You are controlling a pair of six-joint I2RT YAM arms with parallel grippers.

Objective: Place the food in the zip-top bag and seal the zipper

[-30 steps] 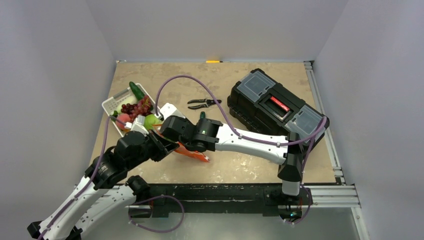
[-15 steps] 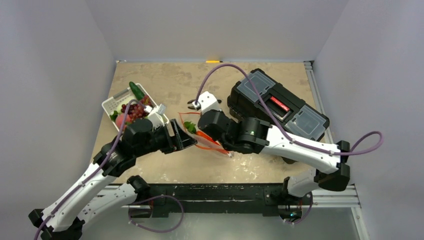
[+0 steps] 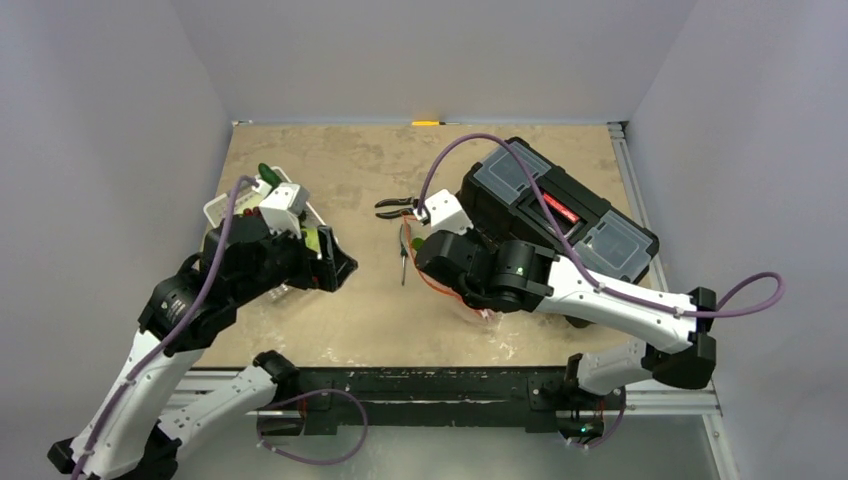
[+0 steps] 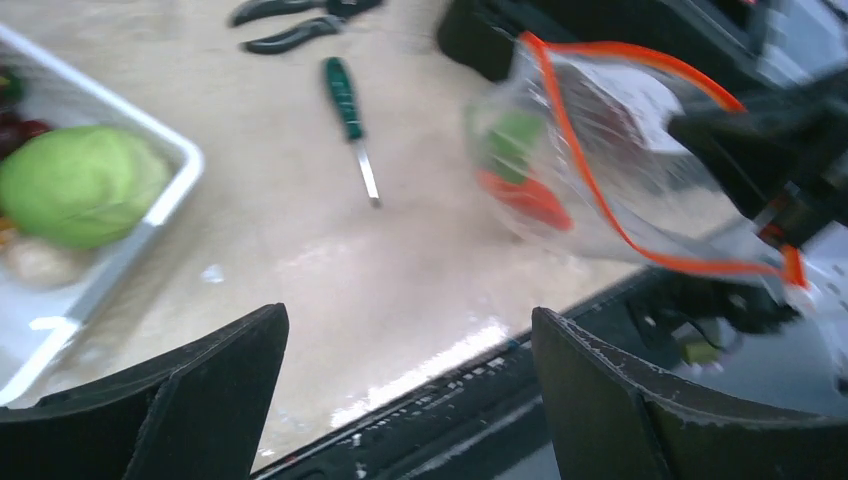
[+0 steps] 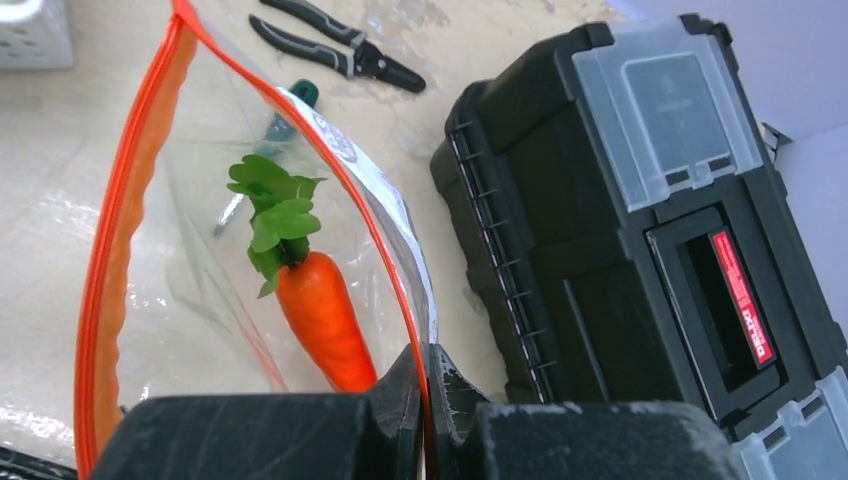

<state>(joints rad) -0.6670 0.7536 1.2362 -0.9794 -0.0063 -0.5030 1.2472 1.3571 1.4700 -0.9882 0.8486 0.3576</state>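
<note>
Holding the zip-top bag [image 5: 190,250] by its rim, the right end effector [image 5: 425,365] is pinched closed on the plastic; the left end effector [image 4: 407,315] stands wide apart with nothing in it.

Only the right wrist view shows the pinch itself, on the bag's edge next to one zipper [image 5: 110,260] strip. It also shows the carrot [image 5: 318,318] sharply inside the bag, its long axis slanted, root end toward the fingers and green leaves pointing away. The left wrist view adds the bag's mouth gaping as an orange loop toward that camera over the desk [image 4: 290,260], the carrot a blur within. Beyond lie a green-handled screwdriver [image 4: 347,110] and, in the white basket [image 4: 150,235], the cabbage [image 4: 82,185]. Farther off are the pliers [image 5: 335,45] and black toolbox [image 5: 640,220]. The top view hides most of the bag under the right arm.
</note>
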